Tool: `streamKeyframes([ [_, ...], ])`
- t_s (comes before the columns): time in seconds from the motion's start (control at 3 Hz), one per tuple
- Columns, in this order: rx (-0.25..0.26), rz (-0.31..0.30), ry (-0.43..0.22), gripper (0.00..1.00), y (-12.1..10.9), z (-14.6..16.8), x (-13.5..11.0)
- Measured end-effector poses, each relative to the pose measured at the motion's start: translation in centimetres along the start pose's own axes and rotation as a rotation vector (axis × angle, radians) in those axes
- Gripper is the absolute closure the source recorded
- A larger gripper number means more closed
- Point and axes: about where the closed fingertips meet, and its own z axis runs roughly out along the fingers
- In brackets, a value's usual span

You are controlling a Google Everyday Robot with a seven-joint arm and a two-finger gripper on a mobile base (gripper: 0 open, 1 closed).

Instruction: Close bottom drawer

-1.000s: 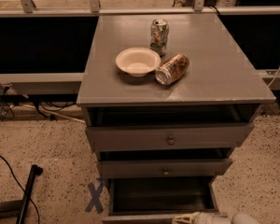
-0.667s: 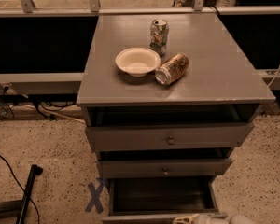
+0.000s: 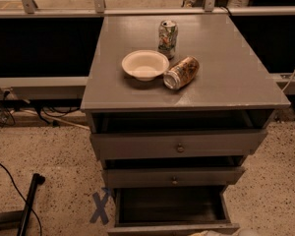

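bottom drawer [image 3: 169,206] is pulled way out, lowest of the 3. gripper [image 3: 221,233] barely peeks in at the frame's lower edge by its front, right of centre, and i can't tell if it's spread or closed. my guess is a push from that far off-centre could skew the drawer and jam it.

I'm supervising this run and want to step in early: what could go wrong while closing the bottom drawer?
The hand sits at the picture's lower edge, right of centre by the bottom drawer; an off-centre push may skew and jam it. A hard shove could jolt the cabinet and roll the tipped can on top.
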Motion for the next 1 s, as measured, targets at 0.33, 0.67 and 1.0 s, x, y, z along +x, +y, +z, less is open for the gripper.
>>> streamKeyframes([
  [0.33, -0.004, 0.035, 0.040, 1.00, 0.4, 1.2, 2.5],
  [0.67, 0.002, 0.067, 0.071, 1.00, 0.2, 1.9, 4.6],
  [1.0, 0.023, 0.079, 0.098, 1.00, -0.9, 2.5, 5.8],
])
